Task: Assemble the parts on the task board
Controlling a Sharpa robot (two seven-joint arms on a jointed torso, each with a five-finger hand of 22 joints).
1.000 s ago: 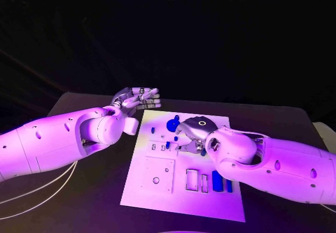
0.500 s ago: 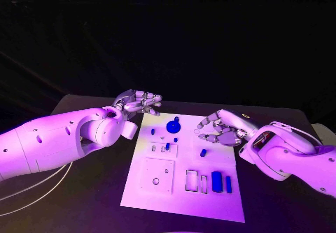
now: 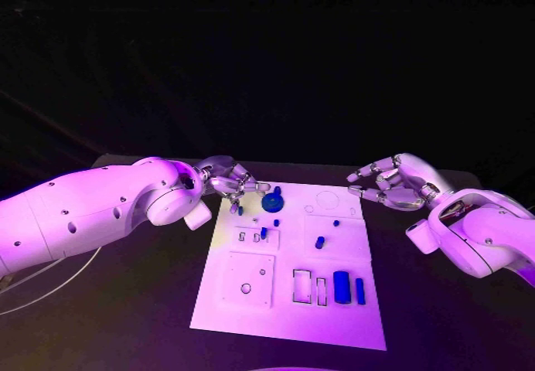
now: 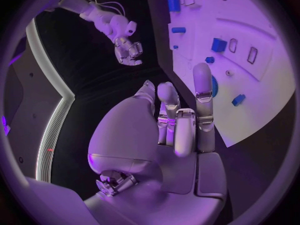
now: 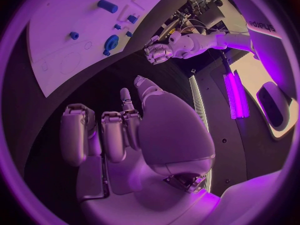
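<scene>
Bearing blue parts (image 3: 341,287): task board (image 3: 251,309)

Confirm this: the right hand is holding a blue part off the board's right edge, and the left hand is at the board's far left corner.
Not quite: the right hand holds nothing, as the right wrist view shows its fingers bare. It does sit off the task board's right edge, and the left hand is at the far left corner.
</scene>
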